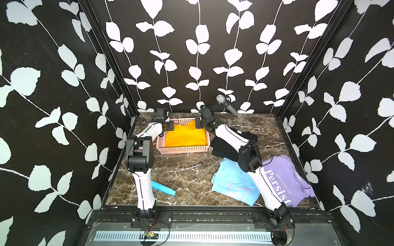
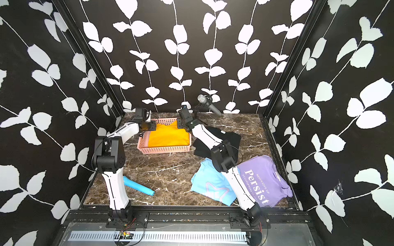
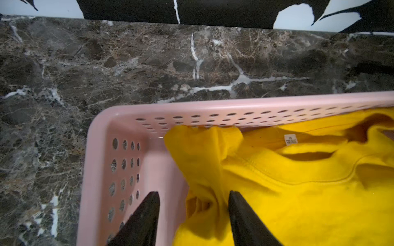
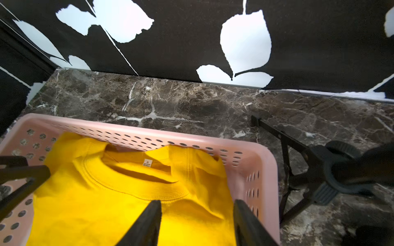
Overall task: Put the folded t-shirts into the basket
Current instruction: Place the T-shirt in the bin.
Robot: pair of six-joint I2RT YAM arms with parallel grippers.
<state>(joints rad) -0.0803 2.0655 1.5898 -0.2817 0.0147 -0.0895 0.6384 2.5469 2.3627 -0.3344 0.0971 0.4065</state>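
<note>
One yellow shirt (image 1: 185,136) fills the one basket (image 1: 183,150); three shirts (image 1: 221,149) (image 1: 230,181) (image 1: 285,170) lie on the worktop (image 1: 187,170); left hand (image 3: 194,192), right hand (image 4: 197,201) gape, perhaps brushing cloth.

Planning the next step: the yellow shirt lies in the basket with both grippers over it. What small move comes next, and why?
Probably raise the left gripper and right gripper straight up, clear of the basket. Both stand open over the collar end of the yellow shirt, which lies inside, so it looks released.

White arm links (image 1: 143,191), black joint housings (image 1: 139,158), thin cables (image 1: 268,150), black jaws
</note>
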